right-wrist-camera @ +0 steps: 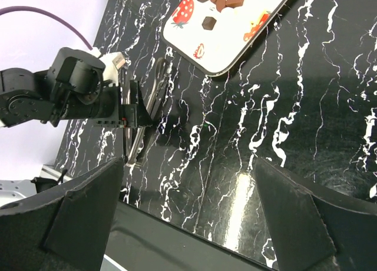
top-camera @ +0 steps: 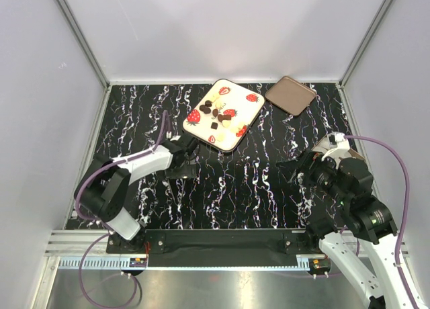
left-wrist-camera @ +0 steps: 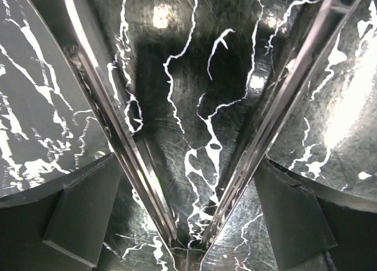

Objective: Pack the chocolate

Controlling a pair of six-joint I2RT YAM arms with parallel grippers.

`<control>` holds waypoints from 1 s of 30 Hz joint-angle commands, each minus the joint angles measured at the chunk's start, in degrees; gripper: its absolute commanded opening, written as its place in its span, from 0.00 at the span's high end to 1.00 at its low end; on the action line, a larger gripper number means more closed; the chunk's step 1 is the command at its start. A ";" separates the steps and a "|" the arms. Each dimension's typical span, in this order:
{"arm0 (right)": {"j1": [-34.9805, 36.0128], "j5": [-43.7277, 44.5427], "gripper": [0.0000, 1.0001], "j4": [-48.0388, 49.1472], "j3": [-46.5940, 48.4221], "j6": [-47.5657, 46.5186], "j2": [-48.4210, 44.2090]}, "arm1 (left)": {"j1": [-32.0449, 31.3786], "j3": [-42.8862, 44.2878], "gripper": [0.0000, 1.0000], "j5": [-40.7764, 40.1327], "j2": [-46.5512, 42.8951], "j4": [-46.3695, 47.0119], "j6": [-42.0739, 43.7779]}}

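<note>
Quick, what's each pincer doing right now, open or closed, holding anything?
Left pincer: open, holding nothing, low around the metal tongs on the table.
Right pincer: open, holding nothing.

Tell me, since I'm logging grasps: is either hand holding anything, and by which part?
Nothing is held. The left hand is open around metal tongs on the tabletop, and the right hand is open too. The chocolate sits on the tray.

Overhead view; left wrist low; tray shared.
</note>
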 commanded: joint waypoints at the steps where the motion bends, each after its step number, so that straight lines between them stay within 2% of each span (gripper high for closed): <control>1: -0.16 1.38 0.00 0.14 0.98 -1.42 -0.35 | 0.12 -2.98 0.01 2.06 -3.55 4.86 -0.72; 7: -0.25 0.50 0.00 0.93 0.63 -0.54 -0.26 | 0.47 -5.35 0.01 3.56 -5.06 6.10 -1.77; 14: -0.16 0.85 0.00 0.23 0.89 -0.36 -0.53 | 2.49 -10.80 0.01 7.95 -8.49 11.99 -1.07; 30: -0.16 0.23 0.00 1.29 0.28 1.05 0.26 | 3.37 -11.60 0.09 5.76 -6.38 12.87 1.74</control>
